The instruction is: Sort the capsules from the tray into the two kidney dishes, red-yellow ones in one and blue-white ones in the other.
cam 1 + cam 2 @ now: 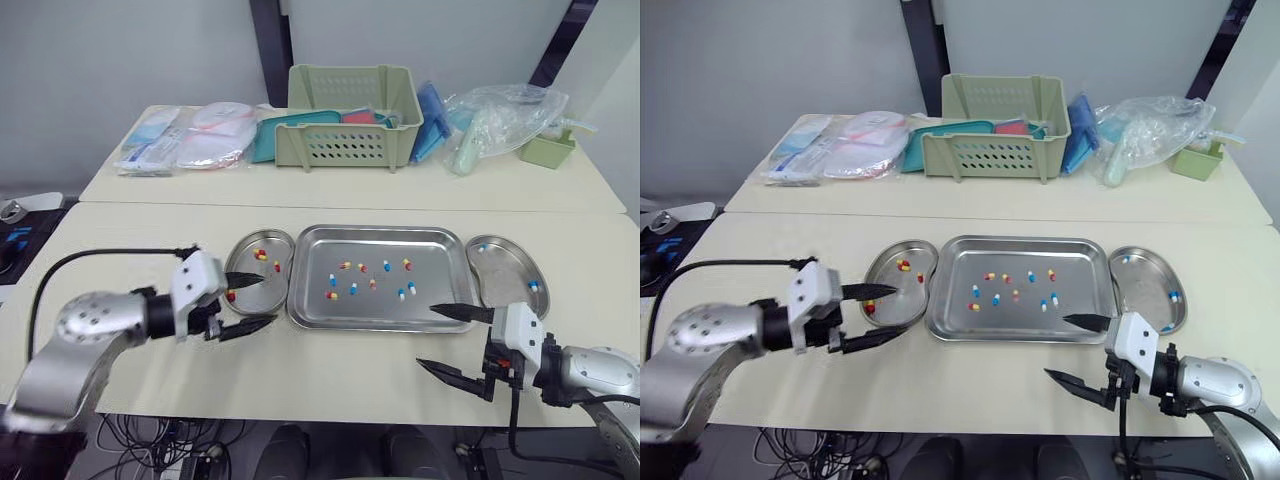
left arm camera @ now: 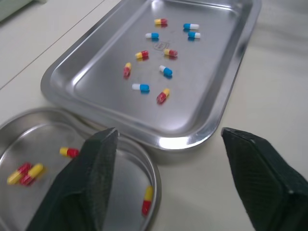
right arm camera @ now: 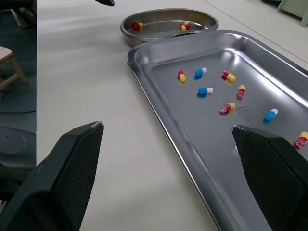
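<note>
Centre of the desk [image 1: 350, 370], lengthwise to its front edge: one rectangular steel tray [image 1: 440, 255], shiny, with a raised rim and rounded corners.
- Contents: ten loose capsules scattered across the tray floor, none touching. Five are red-yellow capsules [image 1: 345, 265] and five are blue-white capsules [image 1: 386, 266].

Toward the desk's left edge, just beside the tray's left end: the left kidney dish [image 1: 282, 247], steel.
- Holds four red-yellow capsules: two lying together at the back, one near them, and one alone by the front rim.

Toward the desk's right edge, just beside the tray's right end: the right kidney dish [image 1: 505, 272], steel.
- Holds three blue-white capsules, well apart.

Left gripper [image 1: 268, 298]:
- The jaws are spread wide and carry nothing.
- One black finger lies over the front part of the left kidney dish.
- The other lies over bare desk just in front of that dish.

Right gripper [image 1: 426, 336]:
- The jaws are spread wide and carry nothing.
- One finger points over the tray's front right corner.
- The other points over bare desk near the front edge.
- Neither gripper touches the steel.
</note>
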